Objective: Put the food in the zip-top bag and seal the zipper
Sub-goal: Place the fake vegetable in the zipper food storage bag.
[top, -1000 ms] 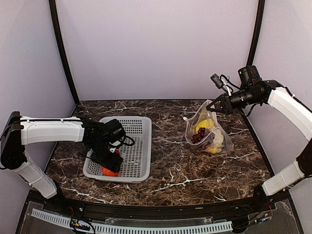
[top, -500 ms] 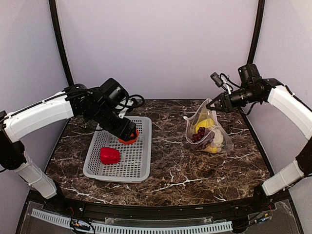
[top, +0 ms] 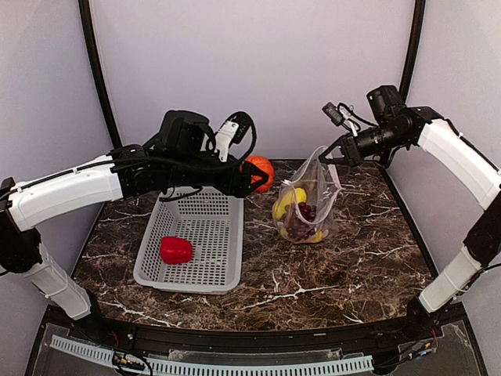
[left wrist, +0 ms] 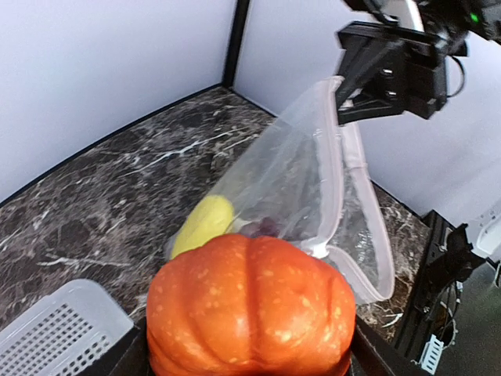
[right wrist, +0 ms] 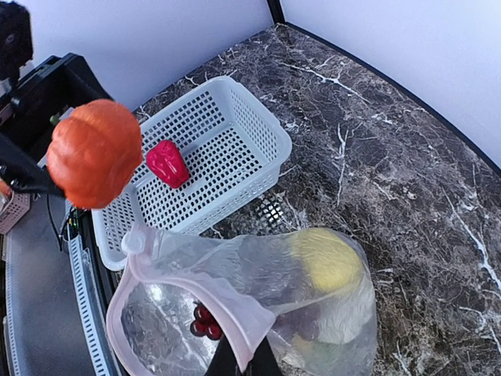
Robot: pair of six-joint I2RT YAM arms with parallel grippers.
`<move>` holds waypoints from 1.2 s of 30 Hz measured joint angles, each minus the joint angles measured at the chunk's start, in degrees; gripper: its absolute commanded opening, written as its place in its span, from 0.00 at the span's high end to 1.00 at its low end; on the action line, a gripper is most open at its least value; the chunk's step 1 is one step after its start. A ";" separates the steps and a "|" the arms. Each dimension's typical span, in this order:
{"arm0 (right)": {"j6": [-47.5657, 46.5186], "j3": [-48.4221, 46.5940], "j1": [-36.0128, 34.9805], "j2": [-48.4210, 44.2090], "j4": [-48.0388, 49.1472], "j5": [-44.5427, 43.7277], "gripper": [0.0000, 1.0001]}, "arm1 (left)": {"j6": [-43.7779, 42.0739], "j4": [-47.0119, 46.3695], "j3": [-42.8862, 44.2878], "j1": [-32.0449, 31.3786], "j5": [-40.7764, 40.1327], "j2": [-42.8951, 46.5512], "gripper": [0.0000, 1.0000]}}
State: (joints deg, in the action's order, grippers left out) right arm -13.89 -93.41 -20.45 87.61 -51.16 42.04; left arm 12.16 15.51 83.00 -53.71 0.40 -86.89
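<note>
The zip-top bag [top: 322, 194] hangs mouth-up at about 2 o'clock from the centre of the table [top: 352, 274], its bottom resting on the marble; a yellow piece [top: 288, 200] and dark grapes [top: 305, 211] show through the plastic; the pink zipper [right wrist: 223, 305] gapes along the top edge. The right gripper [top: 338, 154], clenched, pinches that edge at the bag's 1 o'clock corner. At 9 o'clock of the mouth, up in the air, the orange fruit [top: 262, 168] sits grasped in the left gripper [top: 256, 175]. Farther out at 8 o'clock lies the white basket [top: 223, 235], with a red pepper [top: 176, 250] in its 7 o'clock part.
</note>
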 measured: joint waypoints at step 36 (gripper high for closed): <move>-0.52 -4.20 -6.08 4.94 -4.24 -5.51 1.00 | -4.00 -6.45 16.55 -10.08 -6.75 -22.18 0.51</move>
State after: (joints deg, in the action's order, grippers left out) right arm -14.41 -97.60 -26.52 92.55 -55.40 36.53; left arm 8.16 9.06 99.55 -63.79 -6.35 -109.08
